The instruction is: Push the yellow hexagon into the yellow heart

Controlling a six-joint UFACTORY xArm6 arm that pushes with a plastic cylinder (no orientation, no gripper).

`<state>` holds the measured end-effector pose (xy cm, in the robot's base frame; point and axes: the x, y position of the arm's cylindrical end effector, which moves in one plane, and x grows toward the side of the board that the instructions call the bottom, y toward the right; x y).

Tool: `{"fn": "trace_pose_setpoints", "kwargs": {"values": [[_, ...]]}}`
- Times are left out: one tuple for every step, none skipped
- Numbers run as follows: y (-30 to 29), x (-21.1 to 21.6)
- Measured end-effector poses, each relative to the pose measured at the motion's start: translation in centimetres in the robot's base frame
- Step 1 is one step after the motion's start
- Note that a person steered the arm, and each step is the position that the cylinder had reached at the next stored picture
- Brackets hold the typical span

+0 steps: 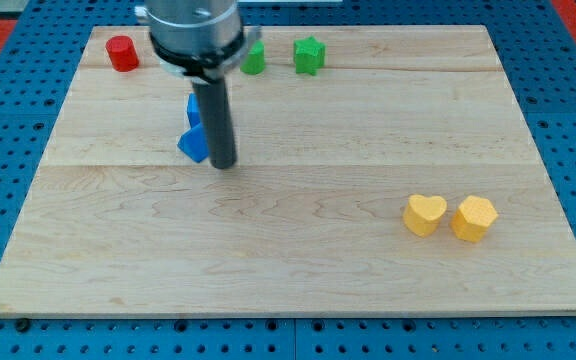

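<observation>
The yellow hexagon (pixel 474 218) lies near the view's lower right on the wooden board (pixel 288 270). The yellow heart (pixel 425 214) lies just to its left, with a very narrow gap or touching; I cannot tell which. My tip (pixel 225 164) is far from both, in the view's upper left part of the board. It stands right beside a blue block (pixel 194 144), touching or nearly touching its right side.
A second blue block (pixel 194 106) shows behind the rod, partly hidden. A red block (pixel 122 53) sits at the top left. A green block (pixel 255 58) and a green star (pixel 309 55) sit along the top edge.
</observation>
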<state>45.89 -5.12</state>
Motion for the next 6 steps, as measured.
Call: {"fn": "trace_pose_setpoints", "kwargs": {"values": [[10.4,0.8],[21.8,0.2],[31.7,5.0],[32.9,8.6],[27.4,4.6],[23.3,4.6]]}}
